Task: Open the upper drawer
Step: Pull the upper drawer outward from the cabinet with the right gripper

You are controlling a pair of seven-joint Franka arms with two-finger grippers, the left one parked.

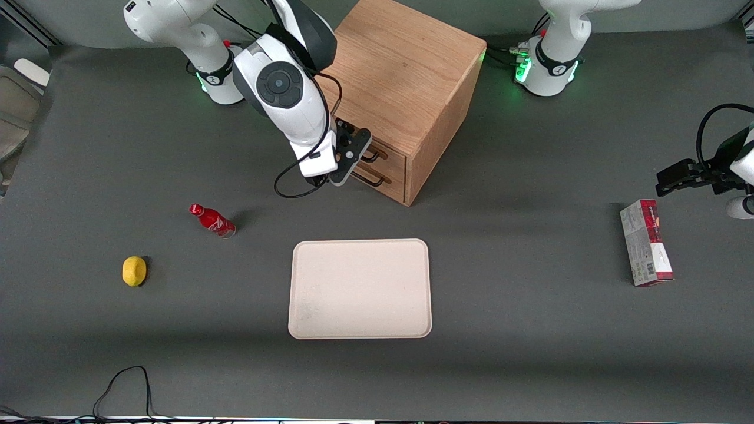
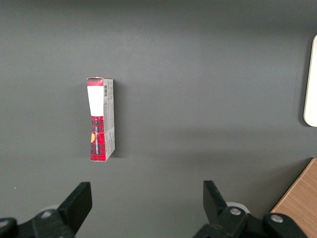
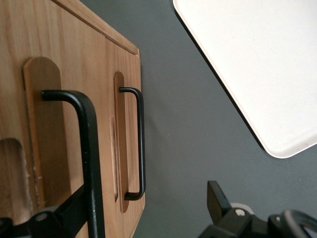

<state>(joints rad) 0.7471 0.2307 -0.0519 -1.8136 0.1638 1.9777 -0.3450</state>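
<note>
Upper drawer (image 1: pixel 386 154) sits shut in the oak cabinet (image 1: pixel 406 76), its front turned toward the working arm's end of the table; its dark bar handle (image 3: pixel 86 144) runs level along the front. Gripper (image 1: pixel 353 154) is spread wide at that handle, one finger (image 3: pixel 54 218) by the bar, holding nothing.

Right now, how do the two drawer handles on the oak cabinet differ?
The upper drawer's handle has the end effector straddling it, one finger at each side; the lower drawer's handle is untouched, nearer the table. In the wrist view the upper handle looms closer. Both are matching dark bars over recessed wood, and both drawers look shut.
</note>
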